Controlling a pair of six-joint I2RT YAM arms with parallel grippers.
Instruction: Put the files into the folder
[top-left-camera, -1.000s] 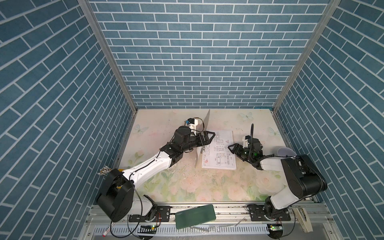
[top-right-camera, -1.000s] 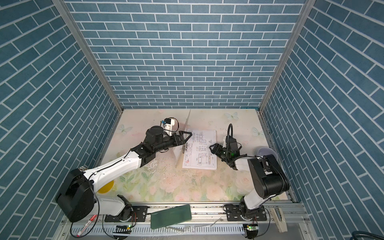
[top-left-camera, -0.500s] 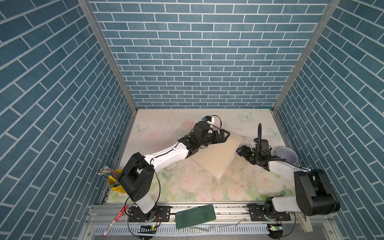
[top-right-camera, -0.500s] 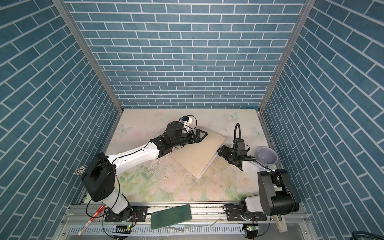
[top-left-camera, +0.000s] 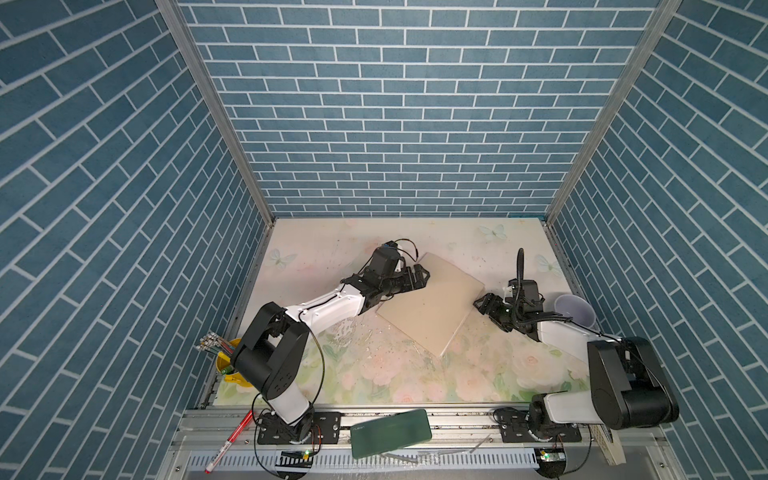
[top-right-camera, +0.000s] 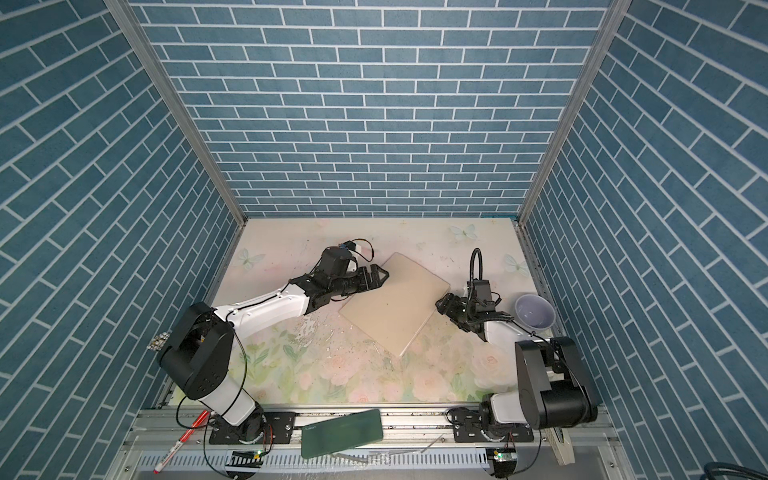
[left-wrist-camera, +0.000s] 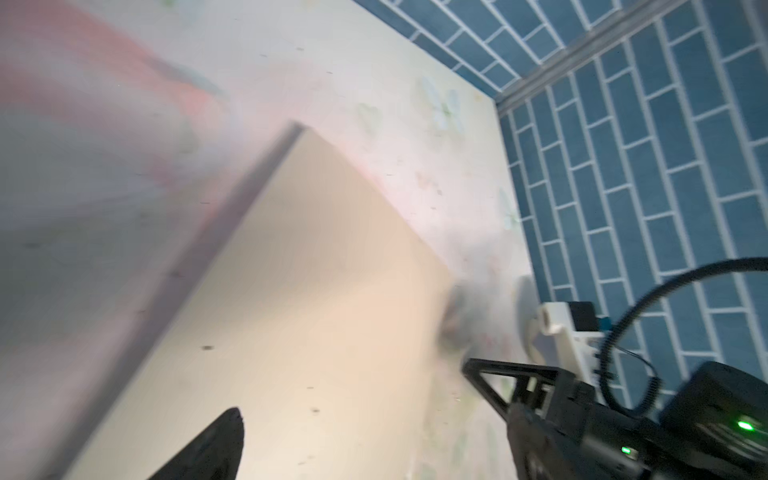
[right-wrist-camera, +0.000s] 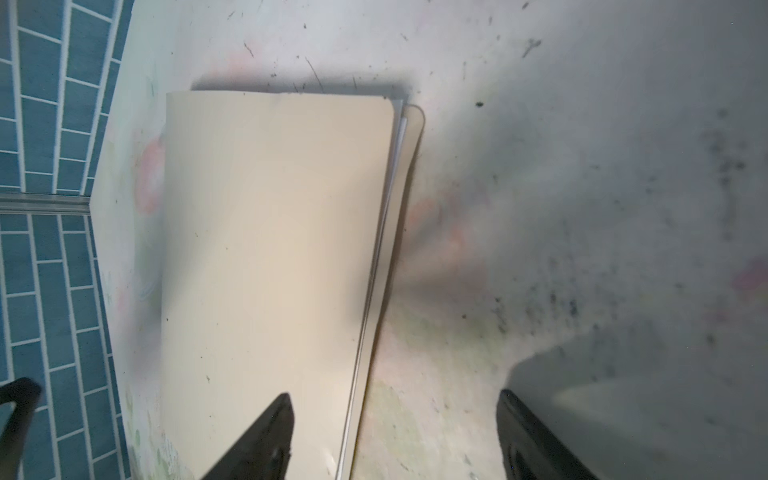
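Front rail: dark green case (top-left-camera: 390, 432) lies flat near the middle. A red pen (top-left-camera: 230, 440) lies slanted twd the rail's left end.

Just past the rail, at the near-left corner of the desk (top-left-camera: 374, 374): yellow pot (top-left-camera: 226, 365) w/ pencils, partly hidden behind the left arm's shoulder.

Mid-desk: the folder (top-left-camera: 432, 307), tan, closed, lying flat and turned diag., one corner twd the front and one twd the back wall. The files (right-wrist-camera: 397, 141) are inside it. In the right wrist view thin white sheet edges peek out btw the two covers along the open side. Can't count sheets or see any print.

Right gripper (top-left-camera: 485, 306) is low, just beside the folder's right-hand long edge. Jaws are released and spread wide. In the wrist view one finger is over the top cover, the other over bare desk, w/ the folder's open edge btw them and nothing pinched. Can't tell if a fingertip touches the cover.

Left gripper (top-left-camera: 422, 279) is a bit farther back, at the folder's far-left edge. Jaws are fully spread and grasp nothing. The left wrist view is blurred but shows both fingers well apart w/ the tan cover beneath.

Right of the right gripper, by the side wall: pale lavender cup (top-left-camera: 575, 311), upright, apart from the folder.

Beyond that: bare floral desk, then the blue brick back wall (top-left-camera: 395, 124).
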